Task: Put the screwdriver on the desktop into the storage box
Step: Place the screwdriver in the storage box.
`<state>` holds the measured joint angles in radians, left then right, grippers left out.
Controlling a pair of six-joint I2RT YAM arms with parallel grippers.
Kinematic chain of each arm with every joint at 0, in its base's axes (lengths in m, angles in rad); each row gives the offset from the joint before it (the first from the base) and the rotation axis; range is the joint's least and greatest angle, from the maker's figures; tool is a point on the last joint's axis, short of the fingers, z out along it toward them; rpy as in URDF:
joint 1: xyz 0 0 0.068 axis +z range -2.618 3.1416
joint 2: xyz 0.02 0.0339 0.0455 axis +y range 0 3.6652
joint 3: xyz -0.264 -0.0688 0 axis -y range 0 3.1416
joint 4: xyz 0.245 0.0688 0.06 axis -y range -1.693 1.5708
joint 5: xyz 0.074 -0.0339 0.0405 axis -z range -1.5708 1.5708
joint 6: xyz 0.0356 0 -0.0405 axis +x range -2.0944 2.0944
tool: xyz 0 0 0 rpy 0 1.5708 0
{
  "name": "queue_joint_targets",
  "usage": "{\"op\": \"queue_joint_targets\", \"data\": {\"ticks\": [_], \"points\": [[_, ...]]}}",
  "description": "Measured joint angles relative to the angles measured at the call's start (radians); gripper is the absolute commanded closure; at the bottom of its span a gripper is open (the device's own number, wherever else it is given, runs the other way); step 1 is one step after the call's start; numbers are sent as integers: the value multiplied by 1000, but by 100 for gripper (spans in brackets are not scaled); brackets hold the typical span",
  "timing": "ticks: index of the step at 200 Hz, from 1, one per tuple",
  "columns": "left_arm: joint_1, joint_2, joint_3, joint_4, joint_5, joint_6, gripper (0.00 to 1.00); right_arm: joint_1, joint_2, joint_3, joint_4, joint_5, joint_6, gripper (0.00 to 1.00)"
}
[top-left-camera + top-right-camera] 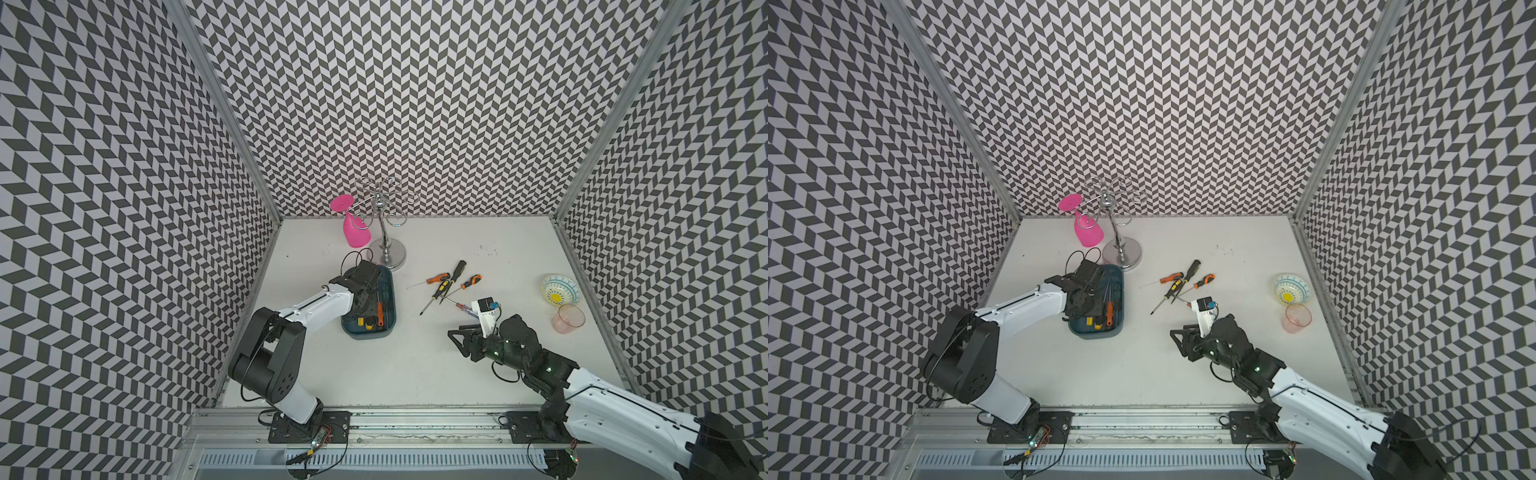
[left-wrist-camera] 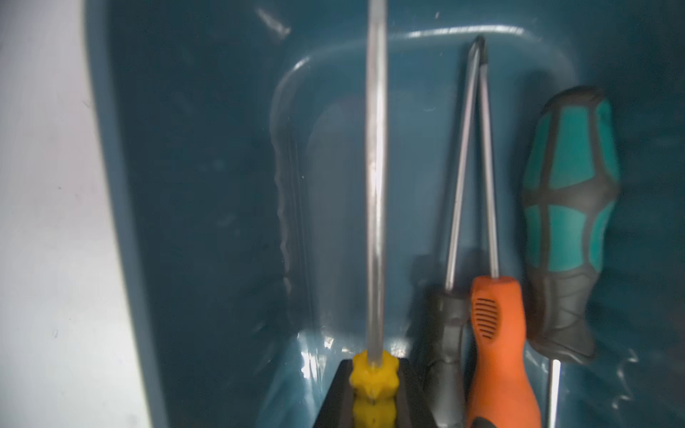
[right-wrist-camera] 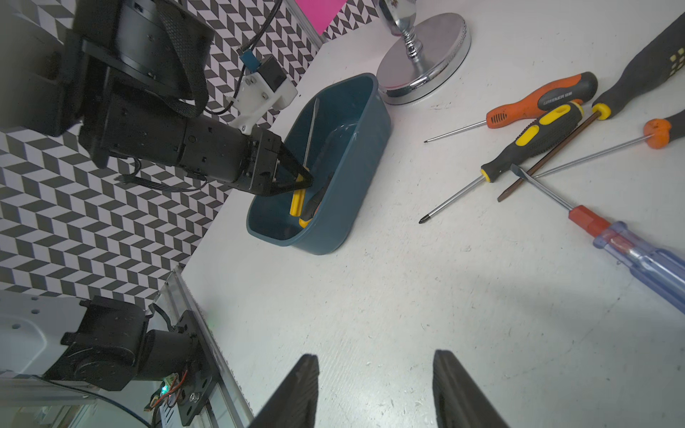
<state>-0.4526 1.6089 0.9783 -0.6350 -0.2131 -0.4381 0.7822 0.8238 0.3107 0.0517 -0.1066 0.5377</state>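
Observation:
My left gripper (image 2: 375, 370) is shut on a yellow-handled screwdriver (image 2: 375, 185), low inside the teal storage box (image 1: 390, 305) (image 3: 356, 178); its shaft runs along the box. Beside it in the box lie an orange-handled screwdriver (image 2: 496, 333), a dark grey one and a teal-and-black one (image 2: 571, 207). Several more screwdrivers (image 1: 449, 286) (image 3: 533, 137) are scattered on the white desktop (image 1: 407, 365) right of the box, one of them with a clear blue handle (image 3: 637, 255). My right gripper (image 1: 457, 344) (image 3: 375, 355) stands open and empty over bare desktop, nearer than that pile.
A chrome glass rack (image 1: 388, 249) with a pink glass (image 1: 355, 232) hanging on it stands just behind the box. A patterned bowl (image 1: 561, 289) and a pink see-through cup (image 1: 568, 318) sit at the right edge. Patterned walls close three sides, and aluminium rails (image 1: 415, 419) run along the front.

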Motion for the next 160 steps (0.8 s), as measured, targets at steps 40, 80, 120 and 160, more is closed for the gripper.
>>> {"op": "queue_joint_targets", "data": {"ticks": [40, 80, 120, 160], "points": [[1, 41, 10, -1, 0, 2, 97, -2, -6, -11, -1, 6, 0, 47], [2, 42, 18, -2, 3, 3, 89, -6, -16, -17, 0, 8, 0, 47], [2, 42, 19, -2, 21, 4, 86, -6, -16, -19, 0, 10, 1, 47], [2, 42, 19, -2, 27, 12, 71, -6, -16, -19, 0, 10, 3, 47]]}}
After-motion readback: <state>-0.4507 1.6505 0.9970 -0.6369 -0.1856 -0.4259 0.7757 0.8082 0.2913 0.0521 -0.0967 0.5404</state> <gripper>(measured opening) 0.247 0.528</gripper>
